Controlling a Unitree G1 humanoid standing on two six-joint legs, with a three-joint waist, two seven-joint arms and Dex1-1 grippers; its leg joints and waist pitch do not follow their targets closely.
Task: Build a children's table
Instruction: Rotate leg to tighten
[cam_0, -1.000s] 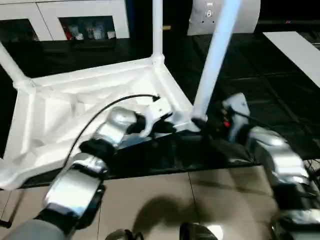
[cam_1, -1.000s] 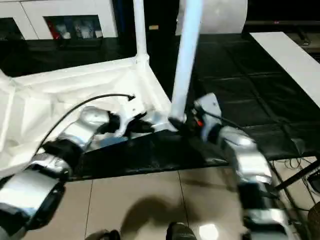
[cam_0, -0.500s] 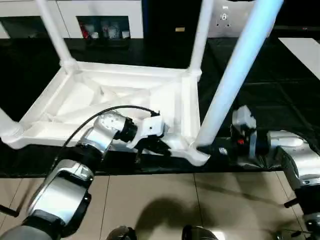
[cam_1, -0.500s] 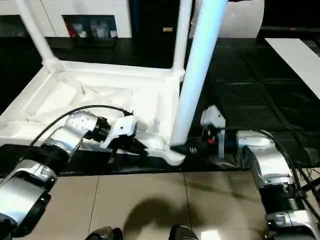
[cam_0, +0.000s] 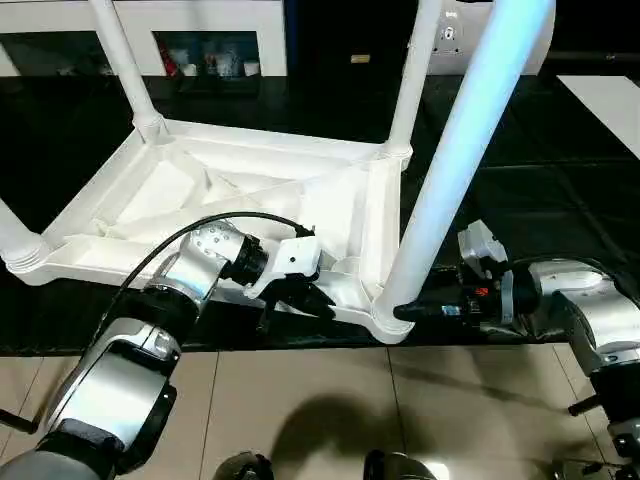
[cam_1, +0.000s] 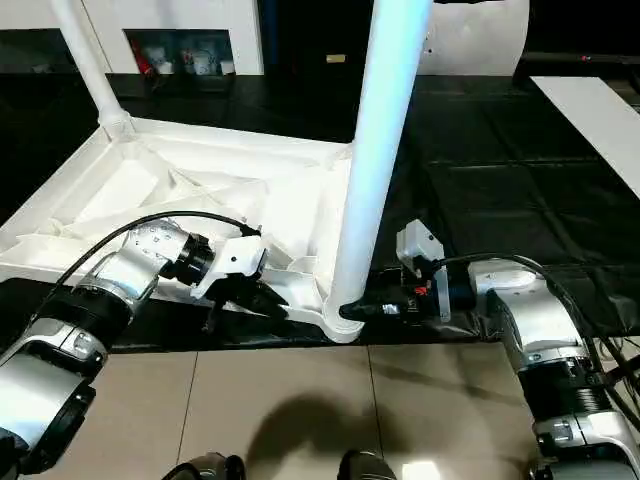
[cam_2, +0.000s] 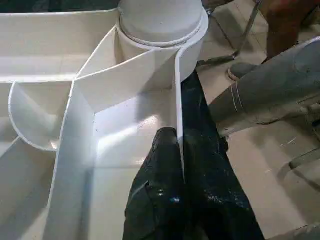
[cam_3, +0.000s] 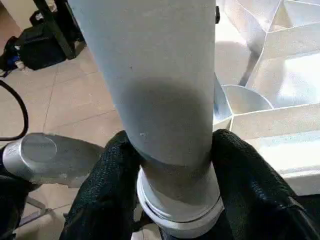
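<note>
White plastic takes up most of what I see: the children's table (cam_0: 240, 215) lies upside down on the black padded work surface (cam_0: 560, 180), its X-ribbed underside facing up and its near edge right at the pad's front lip, over the tan tiled floor (cam_0: 330, 400). Three legs stand in corner sockets. The far left leg (cam_0: 125, 65) and far right leg (cam_0: 415, 75) rise out of the top of the head views, so I cannot see their ends. The near right leg (cam_0: 460, 150) is also cut off above. At the near left corner a stub of a fourth leg (cam_0: 12, 240) is clipped by the picture's edge, and I cannot tell how it sits.

My left gripper (cam_0: 290, 300) is pinched tight on the table's thin near rim wall; in the left wrist view the two black fingers (cam_2: 160, 200) meet on either side of that wall just beside the corner socket (cam_2: 160, 35). My right gripper (cam_3: 172, 195) hugs the base of the near right leg, one black finger on each side, just above the collar where it enters the socket. The pads look to be touching the tube, though their tips are hidden behind it.

Open black pad lies to the right of the table. A white panel (cam_0: 605, 110) lies at the far right edge.
</note>
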